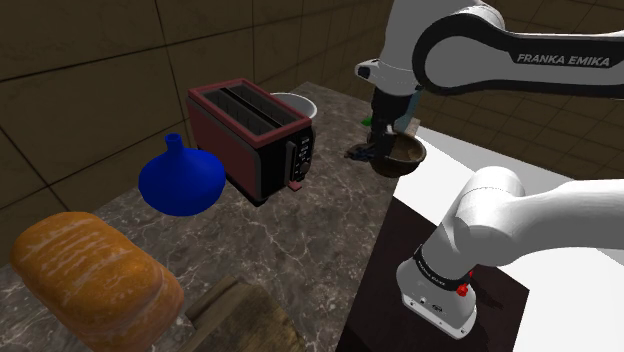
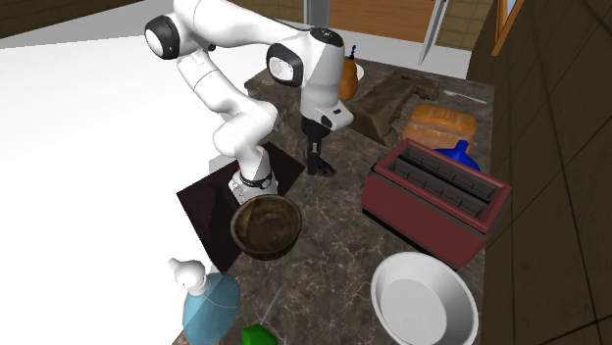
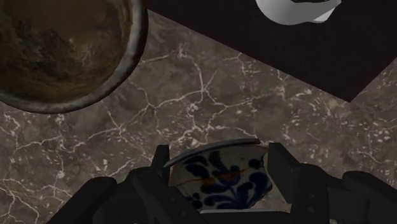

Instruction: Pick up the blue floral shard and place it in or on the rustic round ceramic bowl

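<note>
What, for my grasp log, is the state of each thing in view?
gripper: shut on the blue floral shard
blue floral shard: clasped between the fingers
brown bowl: upright, empty
toaster: upright, slots empty
white bowl: upright, empty

the arm is built of rounded, glossy white shells, fat tubes that swell at each joint. dark grey bands and end discs mark the joints, and one dark band carries the white lettering "franka emika". the round white base flares out like a foot and bears a small red dot. the gripper is all black, with a blocky body and two flat, squared fingers.
</note>
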`<state>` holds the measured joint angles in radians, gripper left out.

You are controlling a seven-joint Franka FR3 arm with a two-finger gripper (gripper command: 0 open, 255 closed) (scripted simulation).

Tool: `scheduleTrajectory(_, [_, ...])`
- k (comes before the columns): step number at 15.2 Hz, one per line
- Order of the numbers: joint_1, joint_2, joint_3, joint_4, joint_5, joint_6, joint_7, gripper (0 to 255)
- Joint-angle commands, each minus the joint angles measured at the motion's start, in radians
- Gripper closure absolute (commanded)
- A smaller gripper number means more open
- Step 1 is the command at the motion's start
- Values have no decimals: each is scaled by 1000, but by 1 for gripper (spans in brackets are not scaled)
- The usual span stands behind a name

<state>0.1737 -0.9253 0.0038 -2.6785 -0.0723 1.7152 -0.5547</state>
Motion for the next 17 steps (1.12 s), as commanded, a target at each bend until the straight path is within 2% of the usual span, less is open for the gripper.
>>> scheduleTrajectory(1, [0,-2,0,27,1,-29,-2,255])
scheduleTrajectory(2, [0,-2,0,30,1,-33,-2,255])
scheduleTrajectory(9, [-94,-7,-175,34,-147,-22,-180,255])
scheduleTrajectory(17, [-175,86,-384,116,-297,30,-382,255])
